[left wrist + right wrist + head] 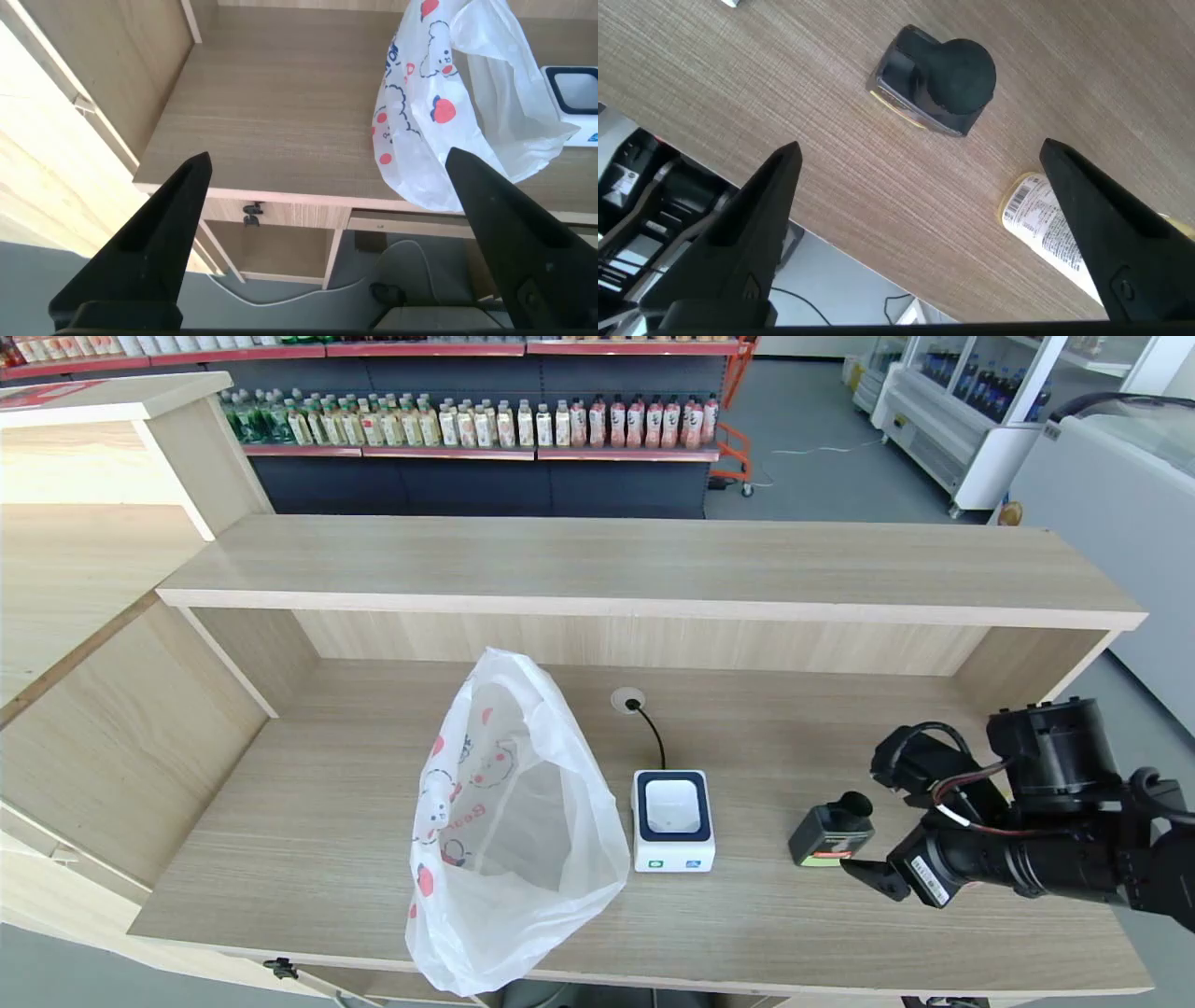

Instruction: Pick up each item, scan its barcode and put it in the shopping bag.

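The right claw (pixel 922 151) hangs over the right part of the surface (pixel 327 821) with its fingers spread wide and nothing between them. Just beyond its tips sits a small dark bottle (pixel 936 79) with a round black cap; whether it stands or lies I cannot say for sure. A pale tube (pixel 1046 224) with a barcode on its label lies near it, closer to the front edge. The scanner (pixel 672 819) stands in the middle of the surface, its window facing up; the shopping bag (pixel 509 831) stands just beside it at the front edge, with its mouth open. The left claw (pixel 329 161) is also spread and empty, out past the front edge near the left corner.

The step in hand seems to be the first pick, and the dark bottle is the nearest thing. I think the claw should come down with the bottle centred between the fingers, and close on the flat body rather than on the round cap, which may slip. The label should stay uncovered, so that it can be turned to the scanner window. The bag is thin and limp, so the item is better released from above, without pushing on the rim.
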You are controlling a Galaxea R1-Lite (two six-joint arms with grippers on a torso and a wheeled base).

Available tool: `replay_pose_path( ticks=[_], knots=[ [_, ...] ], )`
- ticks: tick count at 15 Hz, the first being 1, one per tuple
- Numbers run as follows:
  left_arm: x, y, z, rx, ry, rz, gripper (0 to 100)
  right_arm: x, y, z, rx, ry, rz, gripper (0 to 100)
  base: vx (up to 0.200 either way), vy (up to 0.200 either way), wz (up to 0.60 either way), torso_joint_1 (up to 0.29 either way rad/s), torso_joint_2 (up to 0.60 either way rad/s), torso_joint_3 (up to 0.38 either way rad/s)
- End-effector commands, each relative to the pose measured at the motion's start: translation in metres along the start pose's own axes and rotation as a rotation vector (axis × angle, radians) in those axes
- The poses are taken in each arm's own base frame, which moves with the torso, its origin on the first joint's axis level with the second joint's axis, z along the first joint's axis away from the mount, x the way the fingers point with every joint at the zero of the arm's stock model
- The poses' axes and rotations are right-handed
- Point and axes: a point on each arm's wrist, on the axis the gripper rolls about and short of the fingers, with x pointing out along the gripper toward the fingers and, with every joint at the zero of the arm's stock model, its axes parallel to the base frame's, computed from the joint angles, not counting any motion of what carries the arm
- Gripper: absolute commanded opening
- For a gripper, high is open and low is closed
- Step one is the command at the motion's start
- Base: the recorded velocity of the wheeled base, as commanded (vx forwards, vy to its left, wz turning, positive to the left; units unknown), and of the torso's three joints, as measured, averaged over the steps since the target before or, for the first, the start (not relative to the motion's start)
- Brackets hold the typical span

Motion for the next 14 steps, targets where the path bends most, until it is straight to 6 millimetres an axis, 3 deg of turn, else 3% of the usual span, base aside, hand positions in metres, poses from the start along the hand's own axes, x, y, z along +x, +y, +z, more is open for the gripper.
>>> replay_pose_path(
  ticks=[1,8,14],
  knots=[
    [0.000,0.000,0.000,0.000,0.000,0.001,100,0.028,0.003,-0.005,-0.035,0.042,0.021,100,0.000,0.000,0.00,0.000,0.00,0.000],
    [0.000,0.000,0.000,0.000,0.000,0.001,100,0.074,-0.001,0.001,-0.034,0.037,0.021,100,0.000,0.000,0.00,0.000,0.00,0.000],
    [0.000,0.000,0.000,0.000,0.000,0.002,100,0.094,-0.001,0.008,-0.035,0.007,0.072,100,0.000,0.000,0.00,0.000,0.00,0.000]
  ],
)
